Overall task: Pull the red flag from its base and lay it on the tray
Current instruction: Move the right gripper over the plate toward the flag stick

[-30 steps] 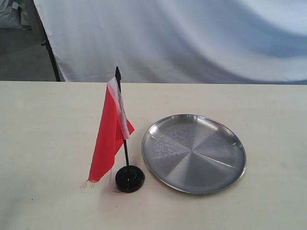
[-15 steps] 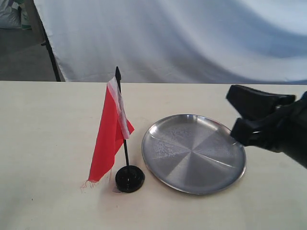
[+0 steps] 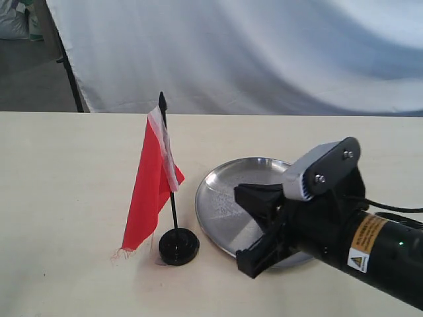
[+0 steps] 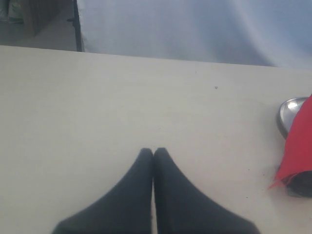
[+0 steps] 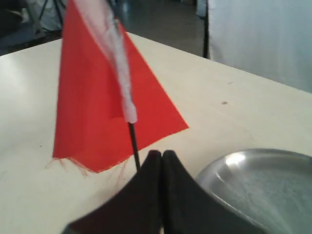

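Now your right arm faces the flag, nothing gripped yet.
Your right pincer (image 5: 162, 155) shows tips pressed together and empty, well above the counter by the tray (image 3: 225, 173), likely to take the red flag (image 3: 153, 191) near the base (image 3: 178, 247), where it stands upright on the counter (image 3: 66, 198); you'll need to part those tips first.

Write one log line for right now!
right gripper: near small red cloth flag; flag: upright in round black base; round steel tray: no flag; left gripper: shut

red flag (image 3: 153, 188) upright in base (image 3: 178, 247), tray (image 3: 221, 191) just beside
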Available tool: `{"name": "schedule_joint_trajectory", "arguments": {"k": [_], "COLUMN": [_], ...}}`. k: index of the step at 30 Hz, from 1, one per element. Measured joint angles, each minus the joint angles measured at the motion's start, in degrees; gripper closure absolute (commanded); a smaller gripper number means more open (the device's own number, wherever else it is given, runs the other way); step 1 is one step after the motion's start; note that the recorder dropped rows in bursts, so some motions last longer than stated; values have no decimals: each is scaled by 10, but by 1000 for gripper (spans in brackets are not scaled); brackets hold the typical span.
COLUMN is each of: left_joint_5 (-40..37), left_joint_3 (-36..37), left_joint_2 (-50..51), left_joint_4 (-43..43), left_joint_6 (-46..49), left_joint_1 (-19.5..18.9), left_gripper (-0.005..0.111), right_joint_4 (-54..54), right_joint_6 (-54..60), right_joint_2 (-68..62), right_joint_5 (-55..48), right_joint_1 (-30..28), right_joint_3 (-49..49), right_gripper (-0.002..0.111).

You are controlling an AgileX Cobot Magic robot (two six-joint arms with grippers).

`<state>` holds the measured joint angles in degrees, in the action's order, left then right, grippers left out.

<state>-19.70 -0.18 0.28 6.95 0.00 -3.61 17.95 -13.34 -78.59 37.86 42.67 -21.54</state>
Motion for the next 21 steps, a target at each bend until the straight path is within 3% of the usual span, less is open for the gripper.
{"name": "schedule_joint_trajectory", "arguments": {"k": [7,21], "left_joint_5": [0,0], "left_joint_3": [0,0], "left_joint_2": [0,0], "left_joint_4": [0,0], "left_joint_6": [0,0], "left_joint_1": [0,0], "left_gripper": [107,107], "right_joint_4": [114,131], "right_joint_6": [1,18], "right_joint_2": [-109,-258], "right_joint_5": [71,79], "right_joint_1": [2,2], "right_joint_3": [-57,-127], "right_gripper": [109,108]}}
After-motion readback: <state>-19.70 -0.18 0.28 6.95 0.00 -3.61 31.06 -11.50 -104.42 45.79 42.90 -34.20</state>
